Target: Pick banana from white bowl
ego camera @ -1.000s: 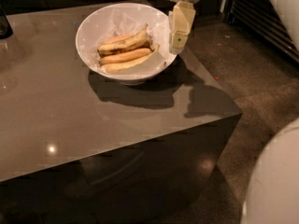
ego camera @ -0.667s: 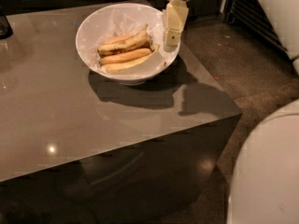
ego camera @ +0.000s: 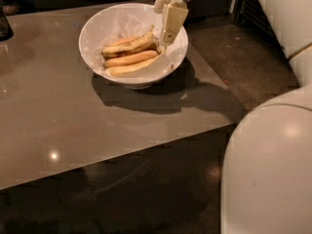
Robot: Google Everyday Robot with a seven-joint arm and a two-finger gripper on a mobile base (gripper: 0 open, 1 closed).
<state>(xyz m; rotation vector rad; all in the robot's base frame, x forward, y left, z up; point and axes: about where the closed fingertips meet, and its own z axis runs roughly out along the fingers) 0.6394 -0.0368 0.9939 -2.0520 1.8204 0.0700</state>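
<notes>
Glossy brown table (ego camera: 58,130), white bowl (ego camera: 91,28) standing on it, gripper (ego camera: 168,35) over bowl's right side

Glossy grey bench (ego camera: 58,116); cut-off dark object (ego camera: 4,26) at its far left corner. Brown-streaked banana (ego camera: 127,45) and orange-tinted banana (ego camera: 130,58) lie touching near the far edge. Gripper (ego camera: 168,35) hangs above the far edge, toward the right corner.

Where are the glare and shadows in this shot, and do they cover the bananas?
Camera view: dim room; the white bowl casts a dark shadow forward and right across the table; a small glare spot sits near the table's front edge; the bananas are lit, no shadow hiding them; the gripper hangs over the bowl's right rim.
</notes>
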